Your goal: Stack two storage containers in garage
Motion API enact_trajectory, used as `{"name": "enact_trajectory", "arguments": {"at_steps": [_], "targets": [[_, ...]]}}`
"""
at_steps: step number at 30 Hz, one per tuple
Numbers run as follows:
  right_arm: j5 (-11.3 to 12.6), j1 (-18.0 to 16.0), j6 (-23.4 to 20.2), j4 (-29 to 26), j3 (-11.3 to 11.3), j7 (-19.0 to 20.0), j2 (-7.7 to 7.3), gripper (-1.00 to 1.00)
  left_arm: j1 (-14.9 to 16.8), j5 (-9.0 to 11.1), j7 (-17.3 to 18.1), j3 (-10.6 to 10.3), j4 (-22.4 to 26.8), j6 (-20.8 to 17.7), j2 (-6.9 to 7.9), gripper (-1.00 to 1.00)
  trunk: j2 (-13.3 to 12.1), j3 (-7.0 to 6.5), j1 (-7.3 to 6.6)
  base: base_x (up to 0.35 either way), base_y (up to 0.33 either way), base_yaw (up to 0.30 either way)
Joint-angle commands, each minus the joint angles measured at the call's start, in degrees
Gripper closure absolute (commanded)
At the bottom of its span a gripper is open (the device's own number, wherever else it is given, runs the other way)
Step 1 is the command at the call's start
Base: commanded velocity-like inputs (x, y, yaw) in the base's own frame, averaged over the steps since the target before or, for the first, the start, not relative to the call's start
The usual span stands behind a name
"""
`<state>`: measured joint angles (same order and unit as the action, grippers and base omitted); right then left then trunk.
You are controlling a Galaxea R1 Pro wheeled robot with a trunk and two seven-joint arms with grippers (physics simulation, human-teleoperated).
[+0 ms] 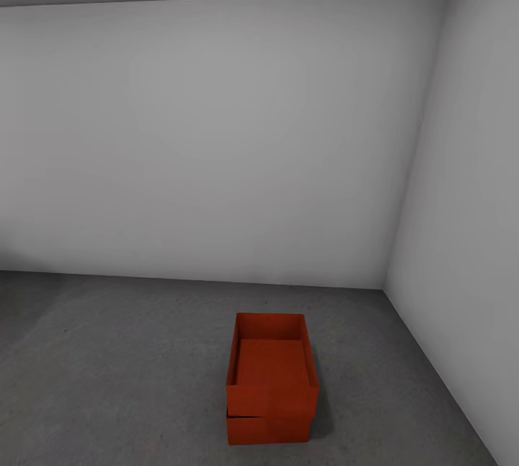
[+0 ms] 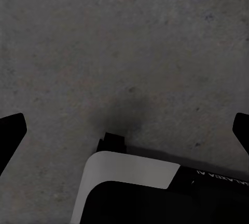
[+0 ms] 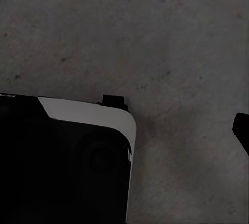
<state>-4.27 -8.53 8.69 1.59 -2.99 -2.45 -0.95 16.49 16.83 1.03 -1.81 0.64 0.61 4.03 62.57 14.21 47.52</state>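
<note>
Over concrete floor (image 2: 129, 37) | left fingers (image 2: 13, 130) spread; right fingers (image 3: 241, 128) unclear | containers (image 1: 272, 379) stacked

One storage container (image 1: 272, 372) sits stacked on the other (image 1: 268, 428) (near the right wall (image 1: 461, 235)) on the floor (image 1: 115, 379)

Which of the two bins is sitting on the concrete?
The lower storage container, only its front wall visible, rests on the floor. The upper storage container sits stacked on it, its interior showing.
</note>
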Motion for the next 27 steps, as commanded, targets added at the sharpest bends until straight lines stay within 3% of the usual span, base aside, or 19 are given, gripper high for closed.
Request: {"name": "enact_trajectory", "arguments": {"at_steps": [1, 27], "targets": [[-0.5, -0.1, 0.3, 0.2, -0.3, -0.2, -0.01, -1.00, 0.0, 0.4, 0.1, -0.2, 0.0, 0.1, -0.02, -1.00, 0.0, 0.07, 0.00, 0.000, 0.000, 0.000], [0.5, -0.1, 0.4, 0.2, 0.4, -0.9, 0.04, -1.00, 0.0, 0.4, 0.1, -0.2, 0.0, 0.1, 0.14, -1.00, 0.0, 0.07, 0.00, 0.000, 0.000, 0.000]]}}
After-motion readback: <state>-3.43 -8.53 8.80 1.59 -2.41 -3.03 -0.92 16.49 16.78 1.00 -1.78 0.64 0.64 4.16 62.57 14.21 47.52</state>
